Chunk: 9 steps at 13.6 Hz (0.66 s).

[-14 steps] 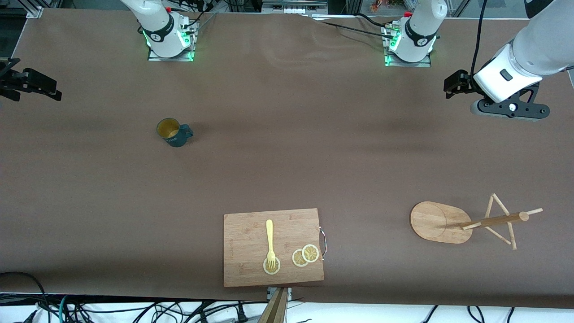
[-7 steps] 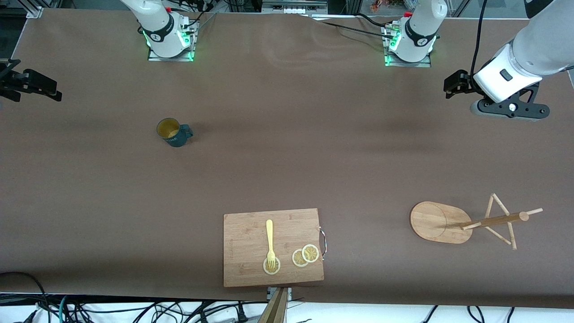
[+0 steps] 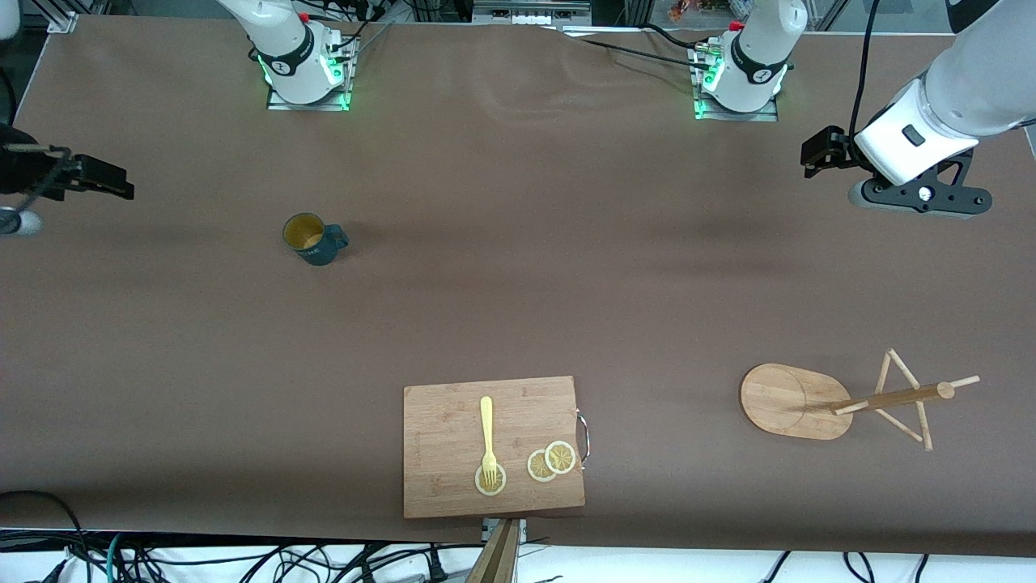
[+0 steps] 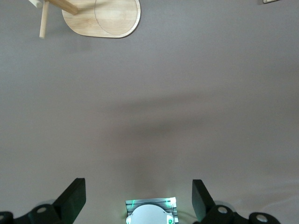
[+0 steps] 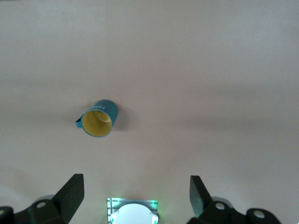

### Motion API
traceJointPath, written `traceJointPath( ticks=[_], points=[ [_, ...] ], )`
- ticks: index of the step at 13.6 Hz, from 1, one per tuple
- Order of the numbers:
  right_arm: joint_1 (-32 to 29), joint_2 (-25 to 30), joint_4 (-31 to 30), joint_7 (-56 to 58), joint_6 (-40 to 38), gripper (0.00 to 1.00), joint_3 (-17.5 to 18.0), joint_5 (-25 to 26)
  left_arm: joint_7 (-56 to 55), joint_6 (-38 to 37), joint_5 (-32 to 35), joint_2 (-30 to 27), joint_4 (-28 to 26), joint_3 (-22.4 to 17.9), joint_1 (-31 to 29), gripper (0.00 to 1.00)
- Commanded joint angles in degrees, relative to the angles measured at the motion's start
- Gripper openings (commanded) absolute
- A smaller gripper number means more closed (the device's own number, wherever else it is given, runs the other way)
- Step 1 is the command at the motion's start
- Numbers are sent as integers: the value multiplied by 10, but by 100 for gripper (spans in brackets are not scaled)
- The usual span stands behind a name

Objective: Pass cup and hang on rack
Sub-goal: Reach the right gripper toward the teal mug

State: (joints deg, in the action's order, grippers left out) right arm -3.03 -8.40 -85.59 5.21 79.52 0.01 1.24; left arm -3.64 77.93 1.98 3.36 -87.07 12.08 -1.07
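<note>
Cup (image 3: 311, 238) upright on table (image 3: 518, 308) toward right arm's end; rack (image 3: 842, 401) at left arm's end, hence the pass. Left wrist view: left gripper (image 4: 138, 205) spread, empty. Right wrist view: right gripper (image 5: 136, 201) spread, high over cup (image 5: 98, 124).

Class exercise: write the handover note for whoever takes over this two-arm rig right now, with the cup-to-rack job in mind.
Left claw: open, empty, up over the left arm's end of the table.
Right claw: open, empty, over the right arm's end.
Cup: upright on the table toward the right arm's end, untouched.
Rack: toward the left arm's end, nearer the front camera than the cup, pegs bare.
Done: nothing.
Left: pick up, pass, hang.
</note>
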Motion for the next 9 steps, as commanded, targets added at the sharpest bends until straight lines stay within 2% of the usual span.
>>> traceJointPath(
  ticks=[1,6,9],
  points=[
    [-2,-7,-8,9,-24,100,7,8,8,4,11,-6,-6,0,2,100],
    [2,-1,-74,-2,29,100,25,0,8,27,11,0,-6,0,1,100],
    [2,7,-169,-2,129,100,27,-11,7,30,12,1,-6,0,1,100]
  ],
)
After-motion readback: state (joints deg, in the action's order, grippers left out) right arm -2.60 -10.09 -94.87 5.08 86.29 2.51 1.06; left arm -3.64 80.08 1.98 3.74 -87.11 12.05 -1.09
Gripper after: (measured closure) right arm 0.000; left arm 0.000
